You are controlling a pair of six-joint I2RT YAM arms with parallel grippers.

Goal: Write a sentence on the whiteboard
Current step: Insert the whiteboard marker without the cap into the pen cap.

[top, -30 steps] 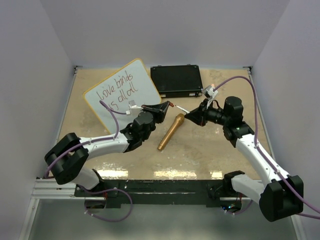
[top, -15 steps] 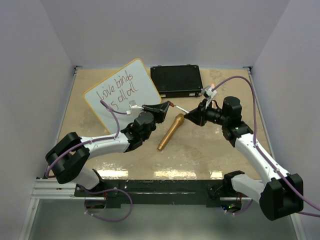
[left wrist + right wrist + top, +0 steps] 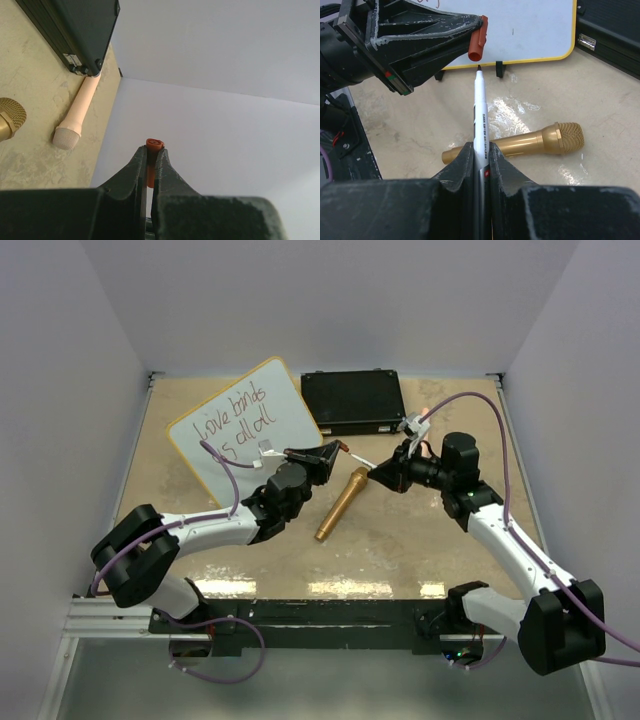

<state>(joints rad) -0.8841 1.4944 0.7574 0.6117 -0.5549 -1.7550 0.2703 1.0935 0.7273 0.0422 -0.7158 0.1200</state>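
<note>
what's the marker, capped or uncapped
Uncapped: the marker has a bare tip, and the left hand pinches the red cap apart from it.

I see tan mottled tabletop (image 3: 400,540), boxed by plain pale walls (image 3: 330,300) left, far, right. Bright glare patches (image 3: 345,588) along near edge. Black mounting bar (image 3: 330,615) beyond it, nearest me.

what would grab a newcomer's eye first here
Mid-table, the right tool holds a white marker with its tip nearly at the red cap pinched in the left tool. Behind them at the left the whiteboard carries the sentence "love binds us all", and a gold microphone lies on the table below the marker.
</note>
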